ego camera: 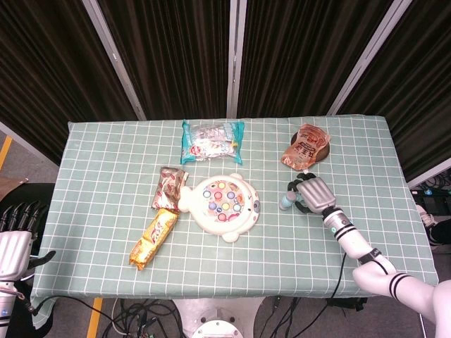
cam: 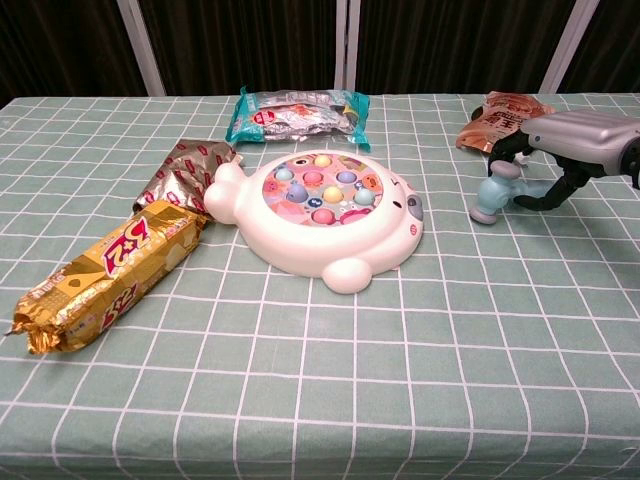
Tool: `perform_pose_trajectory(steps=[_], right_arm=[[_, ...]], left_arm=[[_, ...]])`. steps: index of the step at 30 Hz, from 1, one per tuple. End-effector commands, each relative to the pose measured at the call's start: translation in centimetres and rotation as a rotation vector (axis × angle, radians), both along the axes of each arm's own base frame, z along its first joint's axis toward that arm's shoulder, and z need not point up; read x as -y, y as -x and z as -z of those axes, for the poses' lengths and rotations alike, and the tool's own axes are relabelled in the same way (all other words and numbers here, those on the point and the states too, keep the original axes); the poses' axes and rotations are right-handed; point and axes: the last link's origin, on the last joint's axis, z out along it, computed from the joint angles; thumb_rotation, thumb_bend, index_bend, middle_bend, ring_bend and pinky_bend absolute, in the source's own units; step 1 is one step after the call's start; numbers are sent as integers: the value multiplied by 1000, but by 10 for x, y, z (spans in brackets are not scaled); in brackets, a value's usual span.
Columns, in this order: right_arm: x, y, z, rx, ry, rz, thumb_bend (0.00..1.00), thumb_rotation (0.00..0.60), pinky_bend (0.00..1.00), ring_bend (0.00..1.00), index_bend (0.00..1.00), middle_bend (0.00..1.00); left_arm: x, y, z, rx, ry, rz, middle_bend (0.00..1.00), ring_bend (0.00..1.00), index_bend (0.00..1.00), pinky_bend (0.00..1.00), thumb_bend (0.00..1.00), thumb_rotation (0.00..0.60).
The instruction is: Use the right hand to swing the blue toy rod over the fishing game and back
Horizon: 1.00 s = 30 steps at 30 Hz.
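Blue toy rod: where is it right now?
In the right hand, to the right of the fishing game and in front of the orange snack bag; the blue toy rod has its end down by the tablecloth.

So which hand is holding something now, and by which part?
The right hand grips the light blue plastic toy rod at its upper part; the rounded end is down by the tablecloth.

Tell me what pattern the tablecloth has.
The tablecloth is pale green with a grid of white lines, clearest in the chest view.
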Motion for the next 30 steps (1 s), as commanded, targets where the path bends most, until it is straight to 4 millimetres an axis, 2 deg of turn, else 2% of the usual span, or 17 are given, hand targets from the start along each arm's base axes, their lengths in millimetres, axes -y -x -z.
perform_pose_trajectory(steps=[1, 30], right_arm=[[-1, 0, 2, 4, -5, -8, 295, 600, 238, 202, 406, 413], [1, 11, 3, 60, 14, 9, 339, 600, 332, 269, 489, 476]], left_arm=[[1, 1, 0, 0, -1, -2, 73, 0, 116, 0, 20, 600], [4, 1, -4, -6, -9, -2, 73, 0, 116, 0, 19, 600]])
